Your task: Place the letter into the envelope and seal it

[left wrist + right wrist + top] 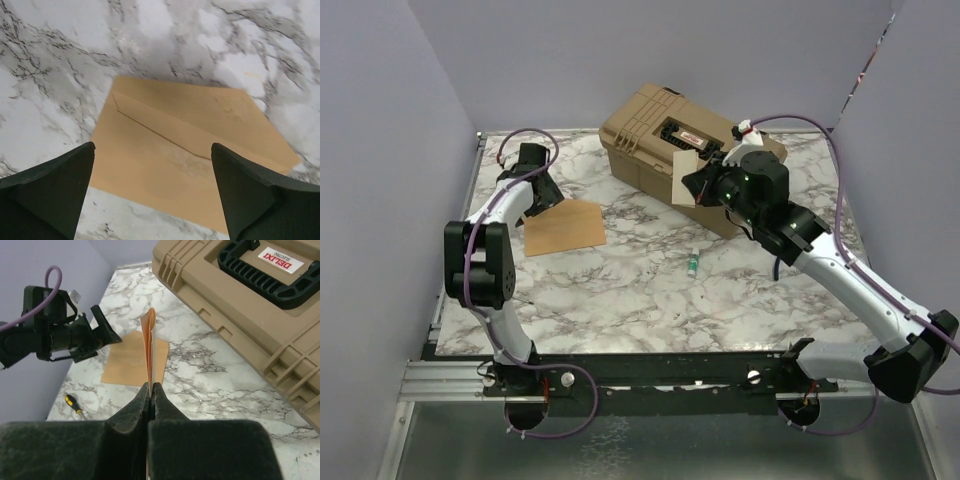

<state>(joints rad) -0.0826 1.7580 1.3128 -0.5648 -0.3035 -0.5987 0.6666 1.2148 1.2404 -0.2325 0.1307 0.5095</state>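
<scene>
Marble tabletop (650,290): left gripper (152,146), jaws spread wide and empty, above the flat envelope (565,228) at centre left; right gripper (151,387) clamped on the upright letter (150,347).

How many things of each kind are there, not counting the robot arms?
Paper things: 2 (envelope, letter)
Tan case: 1
Small green-and-white tube: 1
Screwdriver: 1
Dark blue pen-like thing: 1
Total: 6
</scene>
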